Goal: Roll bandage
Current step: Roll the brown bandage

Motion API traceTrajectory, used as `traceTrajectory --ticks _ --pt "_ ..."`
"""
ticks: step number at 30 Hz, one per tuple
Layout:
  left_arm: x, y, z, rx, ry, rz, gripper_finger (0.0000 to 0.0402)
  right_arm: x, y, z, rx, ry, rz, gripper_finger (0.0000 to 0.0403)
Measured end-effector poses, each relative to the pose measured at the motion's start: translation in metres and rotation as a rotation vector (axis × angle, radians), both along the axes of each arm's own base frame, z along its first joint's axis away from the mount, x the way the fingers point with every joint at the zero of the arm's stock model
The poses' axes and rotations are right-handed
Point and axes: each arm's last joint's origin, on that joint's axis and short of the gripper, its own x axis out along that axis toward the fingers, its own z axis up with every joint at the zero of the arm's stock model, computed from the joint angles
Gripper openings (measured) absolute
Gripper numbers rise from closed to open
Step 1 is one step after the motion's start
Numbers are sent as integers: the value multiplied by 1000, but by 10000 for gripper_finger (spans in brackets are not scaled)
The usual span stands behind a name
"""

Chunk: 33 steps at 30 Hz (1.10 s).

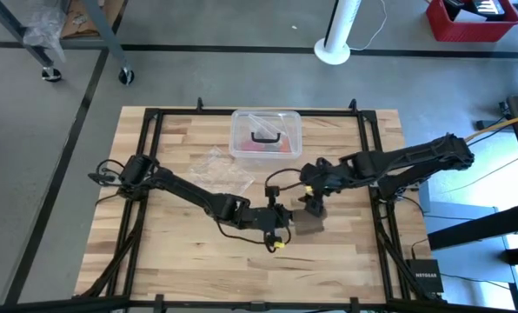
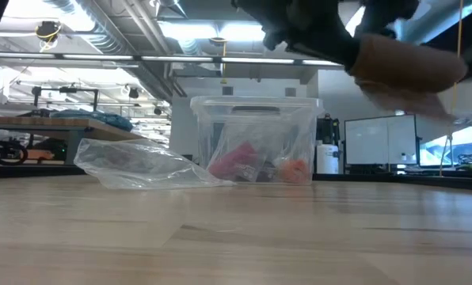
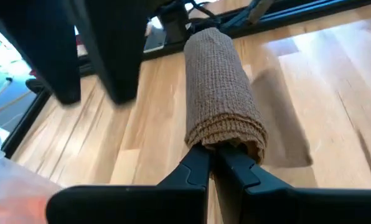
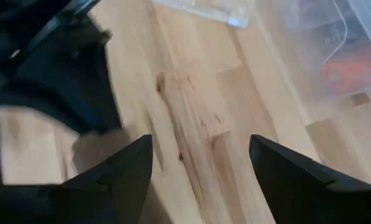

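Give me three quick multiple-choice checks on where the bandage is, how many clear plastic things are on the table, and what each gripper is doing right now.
1. Where is the bandage?
A. In the clear box
B. Rolled up, pinched by the left gripper
C. Flat under the plastic bag

2. How many clear plastic items are on the table?
A. Two
B. Four
C. None

3. How does the right gripper stand?
A. Shut on the bandage
B. Shut on the box handle
C. Open, holding nothing

Answers: 1 B, the left wrist view shows the roll clamped between the fingers. 2 A, the clear box and the plastic bag. 3 C, its fingers stand wide apart over bare wood.
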Motion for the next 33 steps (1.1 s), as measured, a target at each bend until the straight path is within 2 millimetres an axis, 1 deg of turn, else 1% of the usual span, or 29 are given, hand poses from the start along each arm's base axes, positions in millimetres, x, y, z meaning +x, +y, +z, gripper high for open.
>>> traceTrajectory --ticks 2,5,6,8,10,12,14,16,19,22,25,29,33 --pt "-2 -5 1 14 -3 -8 1 -12 3 11 -15 6 40 269" --pt "-5 -12 5 27 -15 -27 1 -38 11 24 -45 9 132 269" --pt "-7 -15 8 25 -19 -35 1 -47 15 27 -47 11 164 269" --pt "-10 -21 11 25 -35 -43 1 -65 25 26 -39 20 217 269" --pt "-12 -26 13 49 -39 -39 1 -83 35 20 -49 -16 262 269" --pt "-14 -30 13 65 -34 -43 1 -100 45 10 -78 -91 293 269" --pt "-14 -31 14 63 -42 -44 1 -114 51 -8 -128 -173 306 269" --pt "-13 -31 16 53 -67 -41 1 -125 57 -32 -156 -239 327 269" --pt "-11 -28 19 30 -103 -28 1 -130 64 -72 -131 -285 334 269" --pt "-10 -28 21 16 -124 -21 1 -127 68 -97 -58 -357 298 269" --pt "-9 -27 22 29 -132 -26 1 -128 71 -111 -29 -450 303 269" --pt "-8 -25 22 39 -133 -26 1 -132 67 -123 -122 -509 250 269" --pt "-7 -24 24 34 -152 -23 1 -132 65 -126 -150 -544 209 269"
